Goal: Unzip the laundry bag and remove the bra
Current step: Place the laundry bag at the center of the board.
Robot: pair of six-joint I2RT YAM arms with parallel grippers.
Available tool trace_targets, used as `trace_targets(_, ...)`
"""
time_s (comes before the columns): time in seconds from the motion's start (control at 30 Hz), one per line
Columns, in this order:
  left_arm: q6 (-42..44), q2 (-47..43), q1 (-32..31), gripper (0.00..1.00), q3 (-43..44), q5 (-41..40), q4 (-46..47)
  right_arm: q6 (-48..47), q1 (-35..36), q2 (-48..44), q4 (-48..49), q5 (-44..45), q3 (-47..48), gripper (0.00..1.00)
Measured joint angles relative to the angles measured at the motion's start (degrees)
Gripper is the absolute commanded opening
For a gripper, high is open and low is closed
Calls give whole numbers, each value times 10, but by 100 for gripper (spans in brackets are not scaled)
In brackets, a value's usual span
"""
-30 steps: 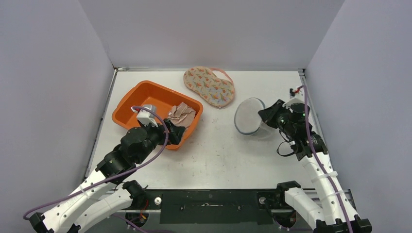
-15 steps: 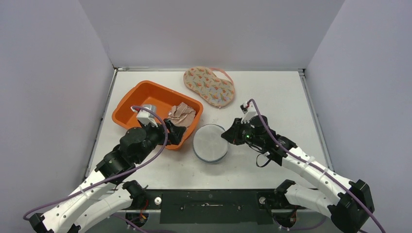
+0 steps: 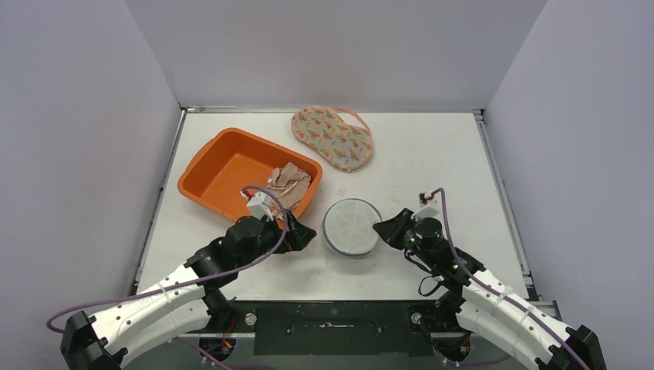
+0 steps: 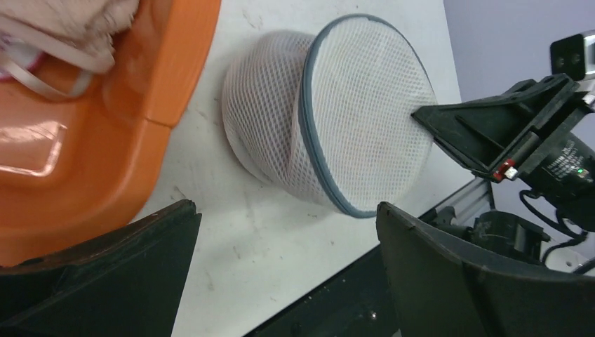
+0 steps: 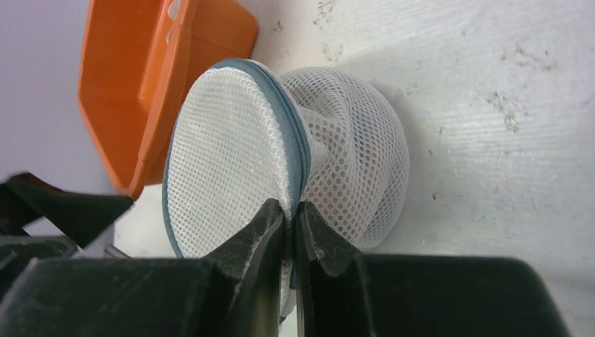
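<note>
The white mesh laundry bag (image 3: pixel 351 226), round with a grey zip rim, lies on the table at centre front, zipped shut. What is inside it is hidden. My right gripper (image 3: pixel 383 230) is shut on the bag's grey rim at its right side; in the right wrist view the fingertips (image 5: pixel 270 214) pinch the rim seam of the bag (image 5: pixel 231 151). My left gripper (image 3: pixel 305 235) is open and empty just left of the bag, not touching it. In the left wrist view the bag (image 4: pixel 365 119) lies beyond my open gripper (image 4: pixel 288 232).
An orange basin (image 3: pixel 224 158) stands at back left with a beige garment (image 3: pixel 290 181) in its near right corner. A patterned padded garment with a pink strap (image 3: pixel 332 135) lies at the back centre. The table's front edge and black rail (image 3: pixel 332 320) are close in front of the bag.
My right gripper has dragged the bag from the right side to centre front. My left gripper has left the basin's edge and moved right and nearer, up beside the bag.
</note>
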Motion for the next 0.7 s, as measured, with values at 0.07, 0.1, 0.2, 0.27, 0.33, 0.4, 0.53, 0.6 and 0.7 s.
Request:
trace_targets(0.07,-42,-1,-23,96,-17,-13,11,47,1,-19,9,18,-26,5)
trace_targets(0.1,-64,-1,-37,96,-20,-24,15,70,3,-25,12,26,-37,5)
trace_targets(0.2,-129,0,-97,96,-21,-75,37,131,18,-33,17,57,-56,5)
trace_targets(0.27,-168,10,-142,96,-20,-109,52,165,40,-33,20,81,-58,5)
trace_targets(0.33,-200,33,-183,98,-13,-145,59,189,63,-33,24,104,-58,5)
trace_targets(0.4,-226,70,-214,100,0,-176,65,207,86,-32,26,125,-58,5)
trace_targets(0.53,-264,132,-233,91,20,-206,81,233,115,-28,33,159,-57,5)
trace_targets(0.6,-277,153,-233,90,21,-213,96,240,122,-25,37,169,-57,5)
trace_targets(0.7,-292,189,-233,90,26,-215,118,248,127,-24,38,181,-57,5)
